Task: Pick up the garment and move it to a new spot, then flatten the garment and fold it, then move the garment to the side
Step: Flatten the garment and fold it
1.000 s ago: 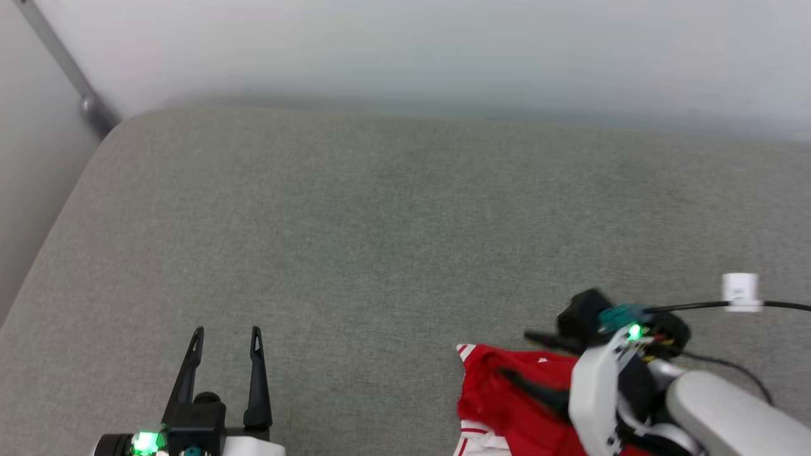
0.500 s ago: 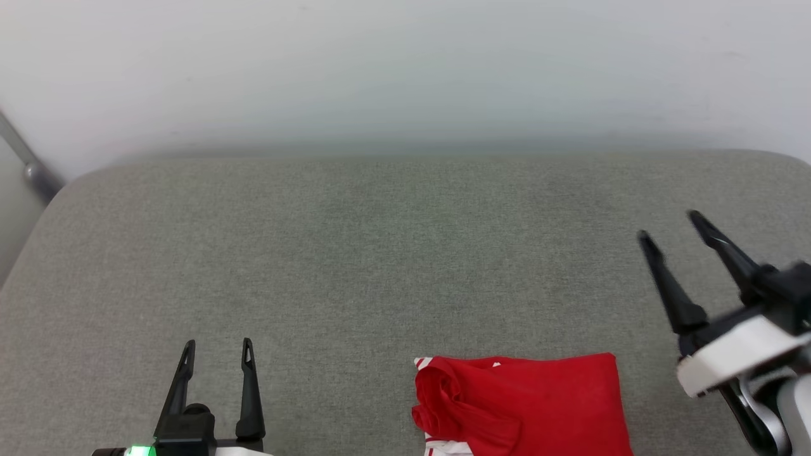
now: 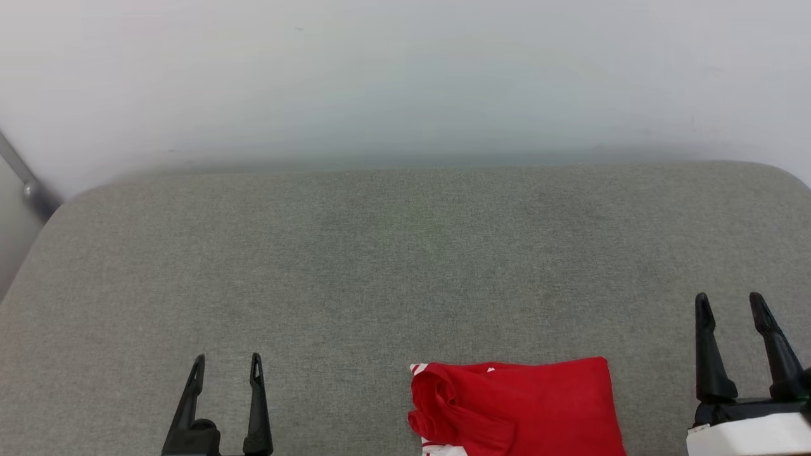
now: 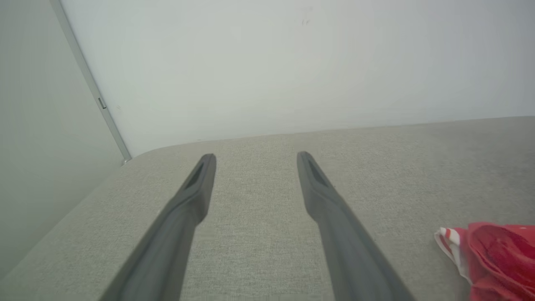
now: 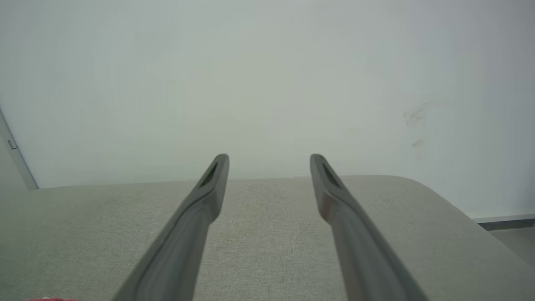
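The garment lies folded into a compact red block near the front edge of the grey cushion, right of centre, with a bit of red-and-white striped trim at its left corner. Its left end also peeks into the left wrist view at the lower right. My left gripper stands open at the lower left, well to the left of the garment, with nothing between its fingers. My right gripper stands open at the lower right, apart from the garment, its fingers empty.
The grey cushioned surface stretches back to a pale wall. Its rounded corners lie at the far left and far right. A grey metal rail runs down the wall at the far left. A floor strip shows beyond the right corner.
My right gripper has risen from over the garment and swung right, now in the air at the lower right. The head camera tilted up and turned slightly right. The garment stays folded in place.
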`<state>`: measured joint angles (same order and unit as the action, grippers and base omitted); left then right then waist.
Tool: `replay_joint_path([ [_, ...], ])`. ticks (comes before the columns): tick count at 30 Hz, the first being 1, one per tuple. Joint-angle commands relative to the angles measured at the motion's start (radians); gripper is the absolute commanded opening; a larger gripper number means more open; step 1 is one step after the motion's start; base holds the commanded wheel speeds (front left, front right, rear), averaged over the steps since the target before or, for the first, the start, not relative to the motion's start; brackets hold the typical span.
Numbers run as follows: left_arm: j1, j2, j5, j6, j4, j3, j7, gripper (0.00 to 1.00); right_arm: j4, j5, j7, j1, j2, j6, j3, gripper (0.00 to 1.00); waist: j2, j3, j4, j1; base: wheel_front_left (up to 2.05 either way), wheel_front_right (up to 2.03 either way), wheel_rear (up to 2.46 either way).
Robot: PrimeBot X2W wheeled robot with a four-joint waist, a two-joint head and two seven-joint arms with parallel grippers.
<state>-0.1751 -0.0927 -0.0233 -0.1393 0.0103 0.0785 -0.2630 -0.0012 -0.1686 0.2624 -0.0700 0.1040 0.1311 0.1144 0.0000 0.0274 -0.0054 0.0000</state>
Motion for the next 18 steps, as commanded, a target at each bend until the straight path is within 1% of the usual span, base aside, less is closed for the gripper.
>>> replay_joint_path([
  [1,-0.009,0.0,-0.002,0.004,0.003,-0.002,-0.002,1.0,-0.007,0.007,0.002,-0.022,-0.01,-0.001,0.003,1.0,0.0,0.001,0.001,0.0,0.0,0.0,0.0],
  [7,-0.026,0.004,-0.002,0.014,0.0,-0.002,-0.002,1.0,-0.046,0.013,0.003,-0.093,-0.044,-0.001,0.011,1.0,0.0,0.011,0.008,0.0,0.0,0.0,0.0],
  [18,-0.033,0.016,-0.005,0.025,0.008,-0.008,-0.002,1.0,-0.036,0.002,0.003,-0.14,-0.056,-0.001,-0.002,1.0,0.0,0.011,0.026,0.0,0.0,0.0,0.0],
])
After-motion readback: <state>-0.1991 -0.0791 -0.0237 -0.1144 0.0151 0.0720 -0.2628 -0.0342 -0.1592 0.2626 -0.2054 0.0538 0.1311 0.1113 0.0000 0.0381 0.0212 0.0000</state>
